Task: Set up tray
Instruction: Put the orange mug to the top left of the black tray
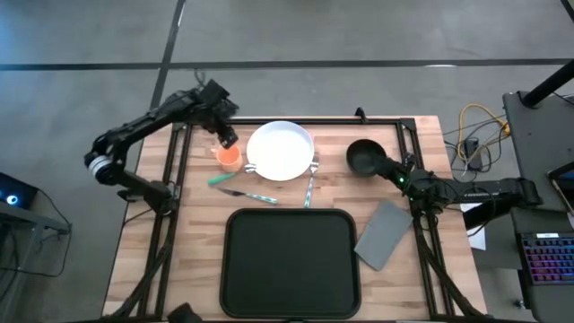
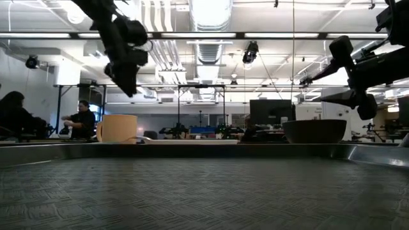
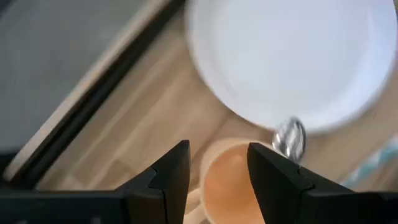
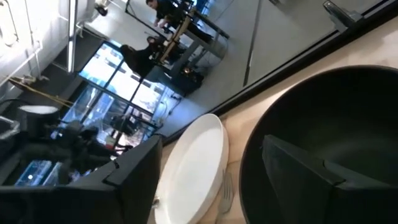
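The large black tray [image 1: 291, 265] lies at the table's near edge with nothing on it; the low view looks across its floor [image 2: 204, 191]. An orange cup [image 1: 230, 158] stands upright on the wood, left of the white plate [image 1: 281, 151]. My left gripper [image 3: 217, 152] hovers open just above the cup [image 3: 230, 186], pointing down, clear of its rim in the low view [image 2: 128, 86]. A black bowl [image 1: 361, 157] stands right of the plate. My right gripper [image 1: 392, 172] is open at the bowl's right rim [image 4: 255, 155], one finger over the bowl, one outside; I see no touch.
A grey napkin [image 1: 386, 235] lies right of the tray. Green-handled cutlery [image 1: 242, 190] and a fork [image 1: 309, 184] lie on the wood between plate and tray; a spoon bowl [image 3: 289, 138] rests beside the cup. People sit at desks in the room behind [image 2: 80, 118].
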### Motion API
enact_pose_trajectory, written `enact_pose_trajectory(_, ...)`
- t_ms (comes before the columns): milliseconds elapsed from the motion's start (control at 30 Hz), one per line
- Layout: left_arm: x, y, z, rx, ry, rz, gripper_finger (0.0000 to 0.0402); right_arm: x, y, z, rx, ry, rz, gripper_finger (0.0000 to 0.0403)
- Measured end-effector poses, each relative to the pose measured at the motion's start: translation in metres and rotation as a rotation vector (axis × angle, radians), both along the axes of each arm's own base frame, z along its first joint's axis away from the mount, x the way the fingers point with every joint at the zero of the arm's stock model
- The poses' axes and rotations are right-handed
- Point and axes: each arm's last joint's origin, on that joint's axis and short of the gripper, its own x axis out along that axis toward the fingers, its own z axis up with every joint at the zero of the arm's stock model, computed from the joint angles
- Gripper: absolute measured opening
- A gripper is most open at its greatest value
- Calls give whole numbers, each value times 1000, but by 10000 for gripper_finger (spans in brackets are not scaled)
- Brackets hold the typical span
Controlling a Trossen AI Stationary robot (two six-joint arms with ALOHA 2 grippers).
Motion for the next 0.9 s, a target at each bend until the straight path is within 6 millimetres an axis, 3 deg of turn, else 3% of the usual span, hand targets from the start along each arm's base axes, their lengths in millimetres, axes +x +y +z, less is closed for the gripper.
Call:
enact_pose_trajectory(233,0,0,-31,-29,141,-229,141,1,1,0,-36,48,59,261)
enact_pose_trajectory(667,-8,-6,-81,-36,171,-248,141,1,1,0,-45,58,53,261)
enact_pose_trajectory(900,-12,-10,-93,-60,195,-224,136,1,1,0,-43,56,51,258)
